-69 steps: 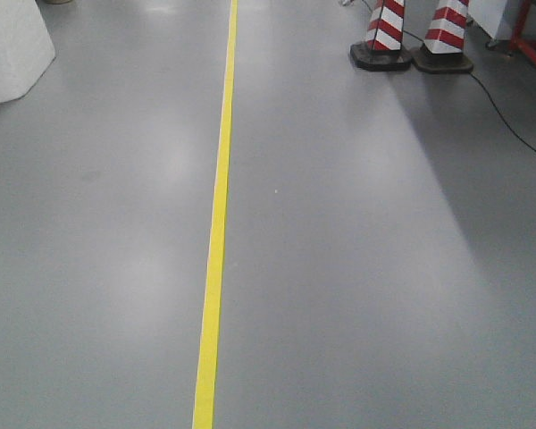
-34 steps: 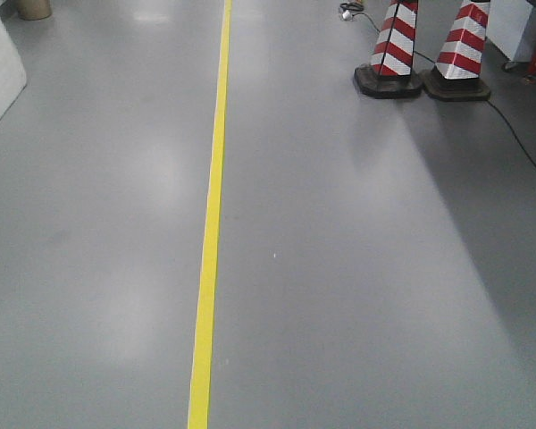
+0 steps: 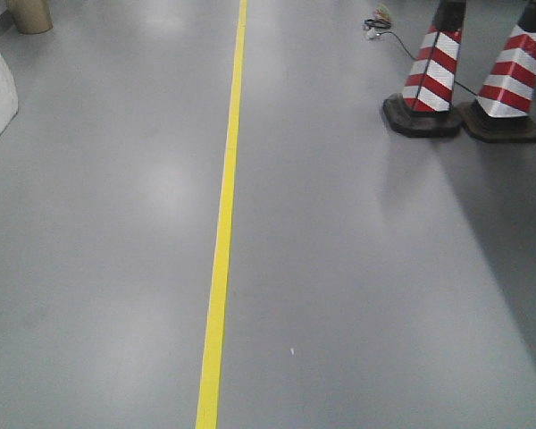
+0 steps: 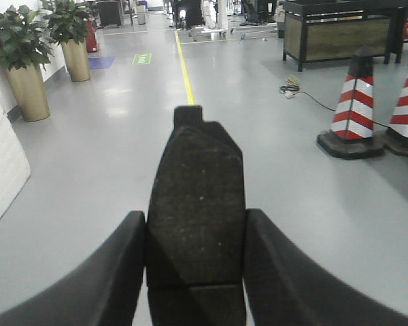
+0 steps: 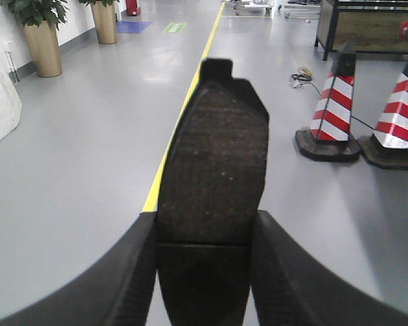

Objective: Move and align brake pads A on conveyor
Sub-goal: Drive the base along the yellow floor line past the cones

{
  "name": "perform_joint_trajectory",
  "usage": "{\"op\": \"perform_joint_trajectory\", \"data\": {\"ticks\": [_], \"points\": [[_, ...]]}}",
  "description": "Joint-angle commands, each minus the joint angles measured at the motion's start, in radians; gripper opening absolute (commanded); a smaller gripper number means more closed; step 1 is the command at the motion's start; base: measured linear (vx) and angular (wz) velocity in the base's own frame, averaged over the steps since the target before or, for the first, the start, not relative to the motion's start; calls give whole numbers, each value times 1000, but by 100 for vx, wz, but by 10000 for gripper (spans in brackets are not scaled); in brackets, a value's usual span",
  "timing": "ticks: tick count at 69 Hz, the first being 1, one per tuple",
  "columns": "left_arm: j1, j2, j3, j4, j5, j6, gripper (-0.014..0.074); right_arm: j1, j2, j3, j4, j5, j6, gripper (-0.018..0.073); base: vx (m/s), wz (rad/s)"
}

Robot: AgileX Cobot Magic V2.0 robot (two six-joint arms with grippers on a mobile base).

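Observation:
In the left wrist view my left gripper sticks out forward, shut and empty. The right wrist view shows my right gripper held the same way, shut and empty. Both grippers hang above the grey floor. The conveyor is out of view in every frame. The front view holds neither gripper nor pad.
A yellow floor line (image 3: 223, 232) runs straight ahead. Two red-and-white cones (image 3: 429, 80) (image 3: 509, 85) stand to the right, with a black cable (image 3: 389, 31) near them. Potted plants (image 4: 24, 68) and a white padded block (image 4: 0, 176) line the left; a dark bench (image 4: 340, 30) stands far right.
The front view has advanced along the yellow line: the cones have slid lower and to the right in frame, and the white block on the left has slipped toward the edge.

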Motion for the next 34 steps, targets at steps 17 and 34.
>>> {"op": "perform_joint_trajectory", "data": {"ticks": [17, 34], "points": [[-3, 12, -30, -10, -93, -1, -6, -3, 12, -27, -3, -97, -7, -6, 84, 5], [-3, 12, -30, -10, -93, -1, -6, -3, 12, -27, -3, -97, -7, -6, 84, -11]]}}
